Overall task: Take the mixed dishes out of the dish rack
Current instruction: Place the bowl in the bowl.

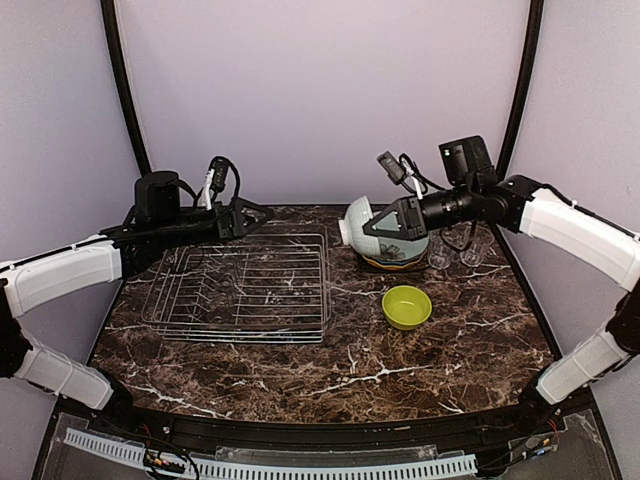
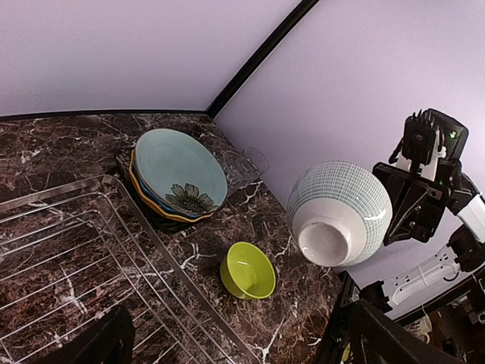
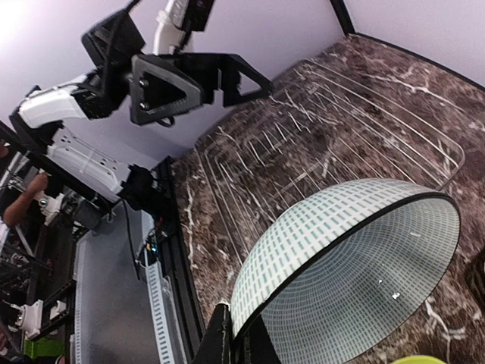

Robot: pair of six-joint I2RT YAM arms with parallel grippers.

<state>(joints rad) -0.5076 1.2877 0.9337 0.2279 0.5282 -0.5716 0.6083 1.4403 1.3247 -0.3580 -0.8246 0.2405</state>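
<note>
The silver wire dish rack (image 1: 240, 290) lies left of centre with nothing in it. My right gripper (image 1: 385, 222) is shut on the rim of a pale-green grid-patterned bowl (image 1: 357, 222) and holds it tilted in the air above a stack of plates (image 1: 395, 250) topped by the pale-green flower plate. In the right wrist view the fingers (image 3: 220, 341) pinch the bowl (image 3: 356, 265) at its rim. The yellow-green bowl (image 1: 407, 306) sits on the table in front of the stack. My left gripper (image 1: 250, 215) is open and empty above the rack's far edge.
Two clear ribbed glasses (image 1: 440, 255) (image 1: 472, 250) stand right of the plate stack near the back wall. In the left wrist view the rack (image 2: 76, 250), the stack (image 2: 180, 171), a glass (image 2: 244, 167) and the held bowl (image 2: 339, 214) show.
</note>
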